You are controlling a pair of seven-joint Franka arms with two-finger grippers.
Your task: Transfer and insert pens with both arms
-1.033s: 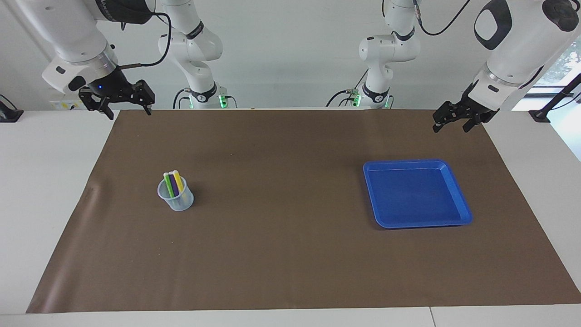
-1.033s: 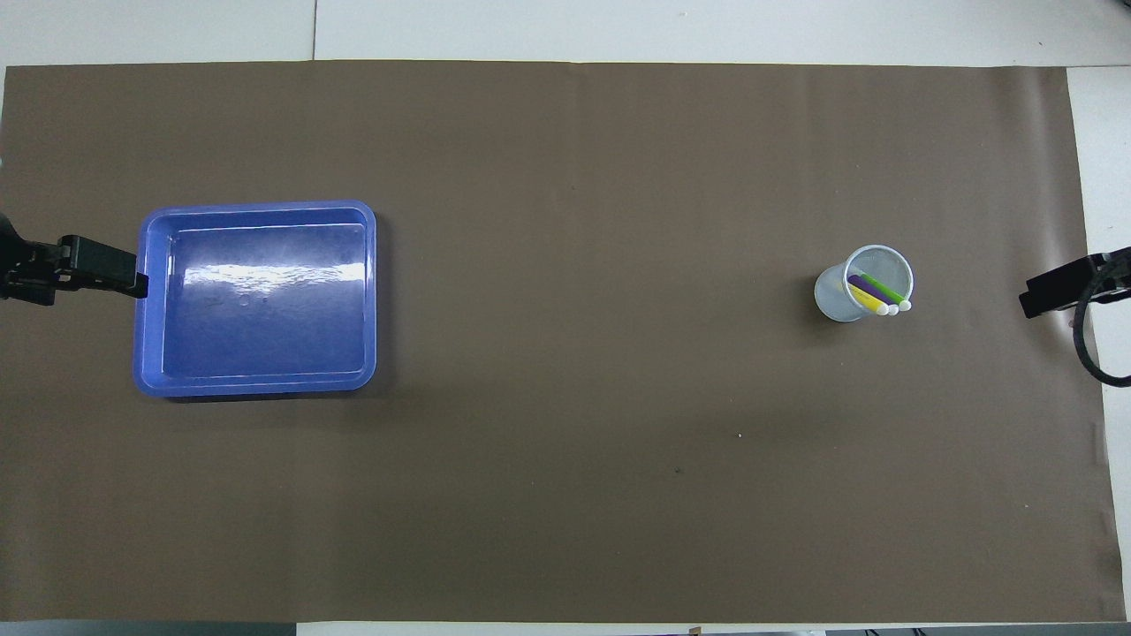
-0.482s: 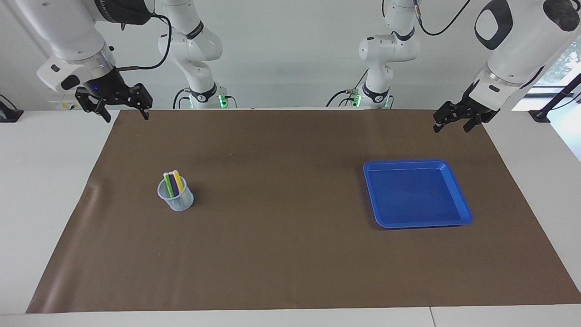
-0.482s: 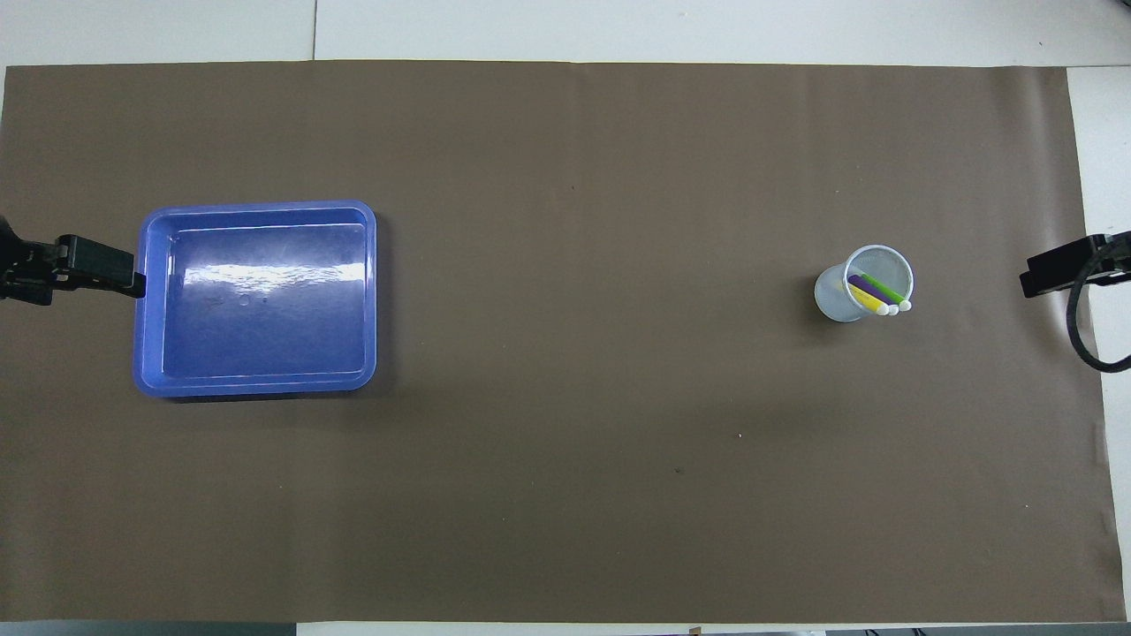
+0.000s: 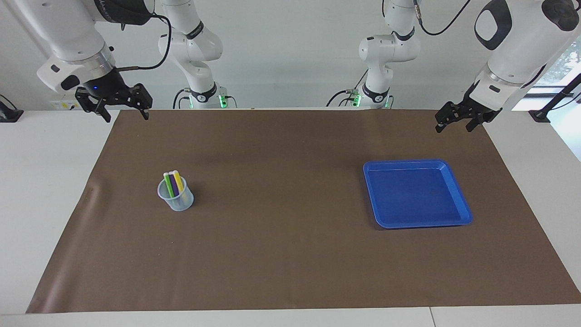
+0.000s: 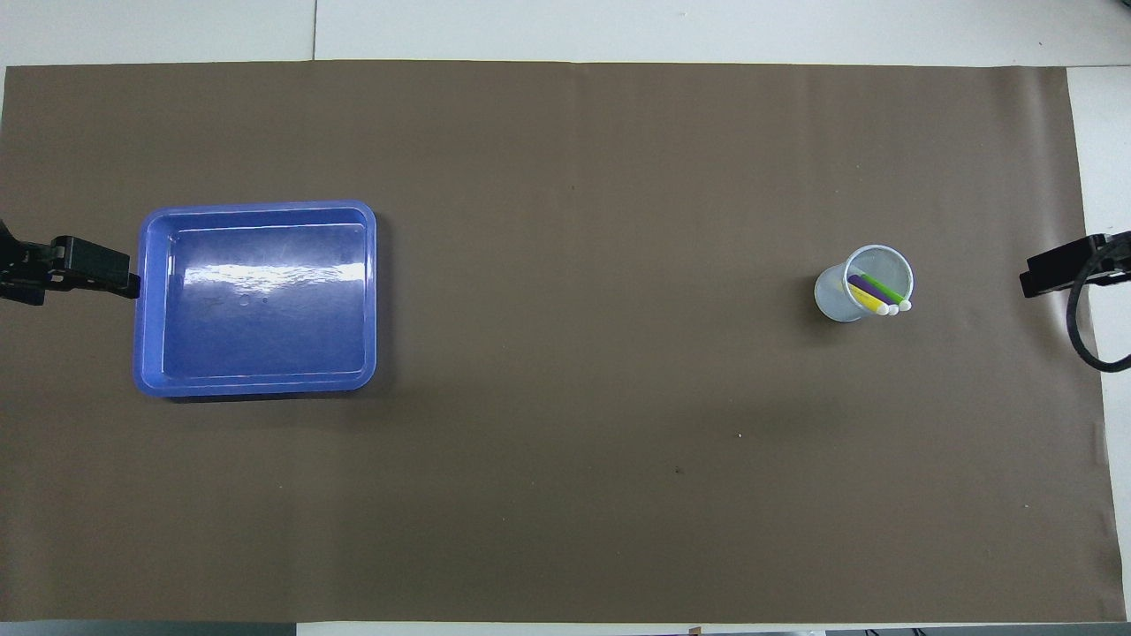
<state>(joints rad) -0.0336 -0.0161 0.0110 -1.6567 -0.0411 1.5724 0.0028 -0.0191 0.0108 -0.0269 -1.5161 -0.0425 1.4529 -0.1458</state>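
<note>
Currently, green, purple and yellow pens (image 5: 173, 183) stand in the clear cup (image 5: 176, 195). Left gripper (image 5: 454, 122) and right gripper (image 5: 125, 114) hover spread apart, holding nothing; blue tray (image 5: 460, 195) holds nothing.

Glossy blue plastic tray (image 5: 462, 212); translucent plastic cup (image 5: 178, 200); matt brown paper sheet (image 5: 281, 254)

No legible text or labels.

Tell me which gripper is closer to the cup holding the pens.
Right. The right gripper hangs over the mat's edge at the cup's end; the left gripper is at the tray's end.
</note>
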